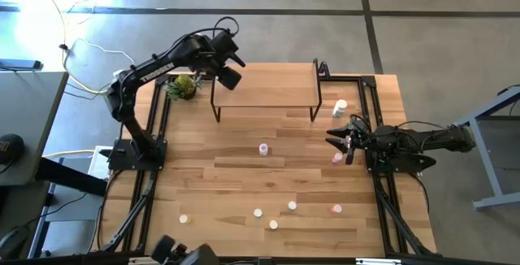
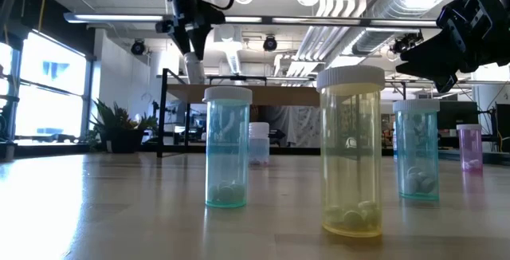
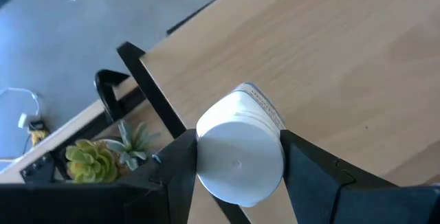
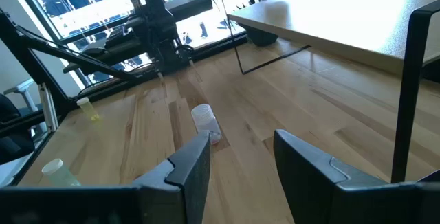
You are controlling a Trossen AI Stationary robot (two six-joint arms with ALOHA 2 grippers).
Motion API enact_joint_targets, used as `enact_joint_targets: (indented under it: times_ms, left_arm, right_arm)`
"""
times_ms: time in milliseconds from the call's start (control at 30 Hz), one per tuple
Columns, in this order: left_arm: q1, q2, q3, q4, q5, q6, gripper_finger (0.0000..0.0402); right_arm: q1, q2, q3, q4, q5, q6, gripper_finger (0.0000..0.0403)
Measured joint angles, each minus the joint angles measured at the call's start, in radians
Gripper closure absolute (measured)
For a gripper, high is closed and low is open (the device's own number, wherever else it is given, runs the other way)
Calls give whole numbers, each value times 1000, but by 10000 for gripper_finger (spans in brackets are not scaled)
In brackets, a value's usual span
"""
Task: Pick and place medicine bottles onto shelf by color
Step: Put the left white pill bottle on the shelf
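Observation:
My left gripper (image 1: 231, 76) hangs over the left end of the shelf (image 1: 264, 86), shut on a white medicine bottle (image 3: 240, 152). Beside the shelf's right leg a white bottle (image 1: 340, 106) stands on the table. A clear bottle stands mid-table, a pink one stands by my right gripper, and several small bottles (image 1: 273, 224) stand near the front edge. In the low view, blue-green (image 2: 227, 148) and yellow (image 2: 351, 152) ones stand upright close by. My right gripper (image 1: 341, 139) waits at the table's right side, open, with nothing between its fingers. My left gripper pinches the white bottle's round side wall (image 3: 273, 124) between its two fingers (image 3: 180, 172). The fingers slant down from above the shelf's left end. The bottle lies along the fingers, its flat white end (image 3: 237, 165) toward the wrist, lifted clear above the shelf board (image 3: 330, 59).
A small green plant (image 1: 184, 86) sits on the table just left of the shelf, close to my left gripper. Black frame rails (image 1: 154, 127) run along both table sides. The shelf's thin black legs (image 1: 215, 106) stand at its corners.

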Motion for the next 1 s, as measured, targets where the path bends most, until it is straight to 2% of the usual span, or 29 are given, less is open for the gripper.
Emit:
enact_joint_targets:
  times_ms: [300,467,867,1000]
  left_arm:
    - [-1,11,0,0,49,-18,228]
    - [-1,11,1,1,93,-20,204]
    - [-7,11,1,1,86,-55,164]
    - [-7,10,1,1,106,-55,163]
  right_arm:
    - [0,0,0,0,0,0,251]
    - [0,0,0,0,0,0,251]
    - [0,0,0,0,0,1,251]
    - [0,0,0,0,0,100,251]
